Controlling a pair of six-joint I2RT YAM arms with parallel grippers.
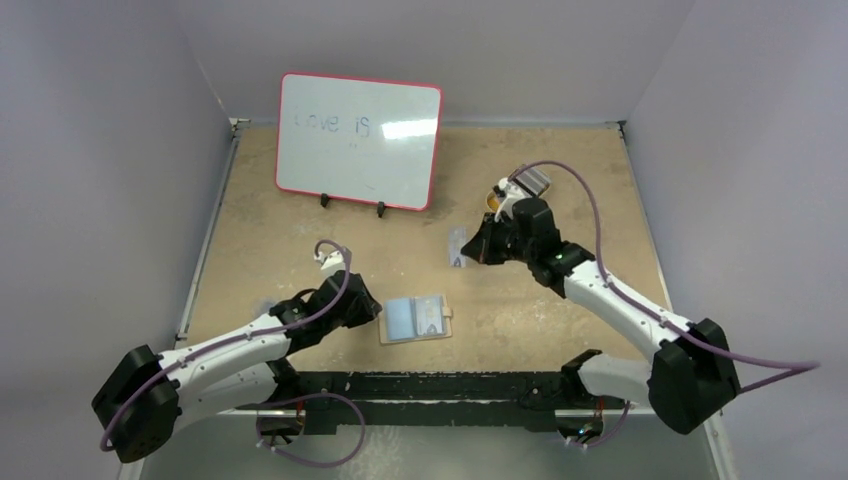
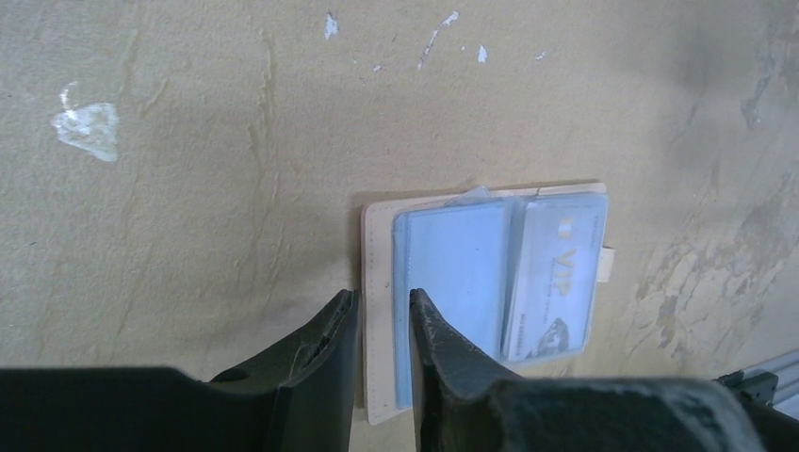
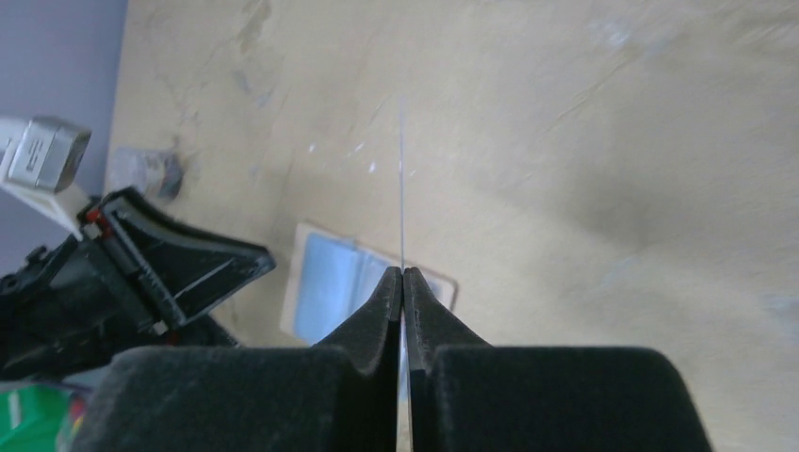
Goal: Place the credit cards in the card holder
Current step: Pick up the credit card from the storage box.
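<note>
Card holder (image 1: pixel 416 320) lies open and flat on the table (image 1: pixel 560 200), close to the arms' bases. A printed card (image 2: pixel 556 282) shows in its right pocket. The left gripper (image 2: pixel 384 315) hangs over the holder's left margin, its fingers narrowly parted and the tan border visible between them. Whether the tips touch it is hard to say. The right gripper (image 3: pixel 402 282) is clamped tight on a second card (image 3: pixel 402 188), which it holds raised off the table, farther back and right of the holder. A whiteboard (image 1: pixel 358 140) stands at the back.
</note>
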